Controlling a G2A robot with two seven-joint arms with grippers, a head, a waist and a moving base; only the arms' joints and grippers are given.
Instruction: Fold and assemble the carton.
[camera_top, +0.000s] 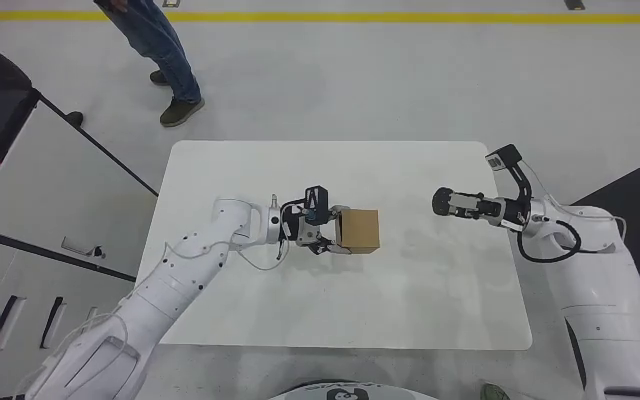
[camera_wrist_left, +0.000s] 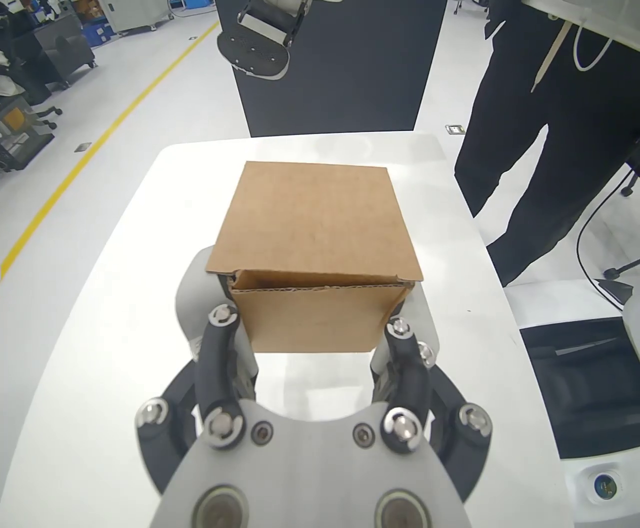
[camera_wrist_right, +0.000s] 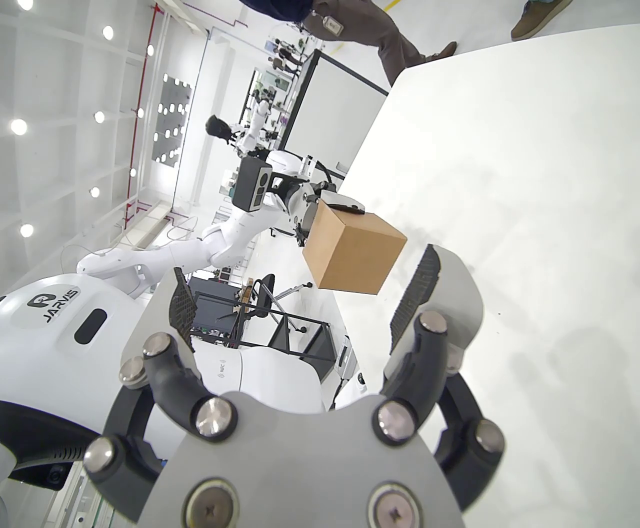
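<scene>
Presently, left gripper (camera_wrist_left: 312, 320) clamps carton (camera_wrist_left: 315, 220) — its loose lid flap may spring open; right gripper (camera_wrist_right: 305, 280) gapes empty.

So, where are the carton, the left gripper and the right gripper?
carton (camera_top: 360, 230), top view, its top face.
left gripper (camera_wrist_left: 310, 305), left wrist view, midway between its fingertips.
right gripper (camera_wrist_right: 300, 297), right wrist view, midway between its fingertips.

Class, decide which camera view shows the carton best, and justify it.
The left wrist view: the carton is close and central, its top panel and tucked front flap clear. The top view gives a small brown square; the right wrist view, a farther, corner-on box.
</scene>
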